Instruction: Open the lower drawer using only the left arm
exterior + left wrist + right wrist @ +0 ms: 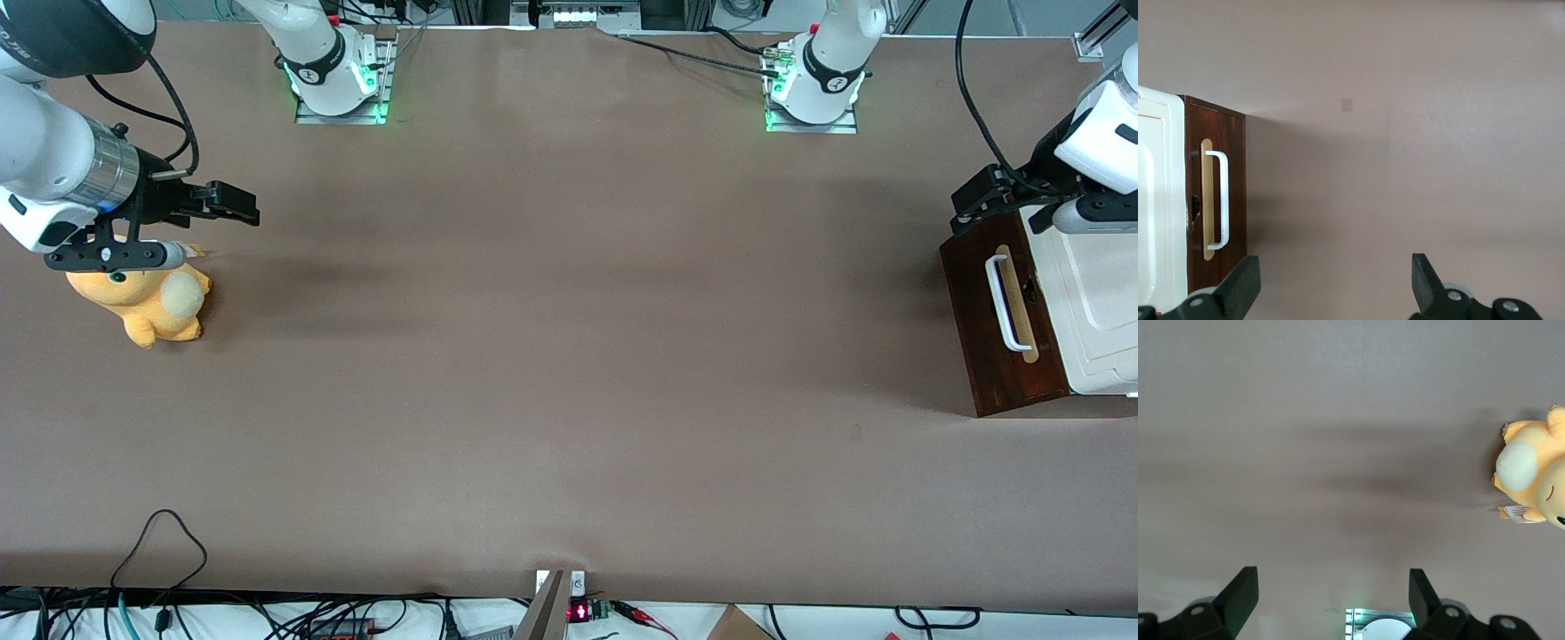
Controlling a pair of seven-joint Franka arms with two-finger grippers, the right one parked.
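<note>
End effector (1331, 287) spread wide, holding nothing, hovering above bare table beside cabinet. White handle (1219, 200) off to one side of fingers, long axis crosswise to finger gap.

this is a robotics lab, set up as a test bench rather than any lived-in room. a wide table (569, 356) under plain brown covering fills the front view, and two white arm bases (338, 76) are bolted to metal plates along its upper edge, each glowing green. loose black cables (160, 569) trail over the lower left edge, beside a small board with a red light (580, 612) at the bottom centre. aluminium framing (1098, 36) shows in the upper right corner. the props are staged: an orange plush toy (151, 302) at middle left and a small cabinet (1089, 302) at the right edge.
</note>
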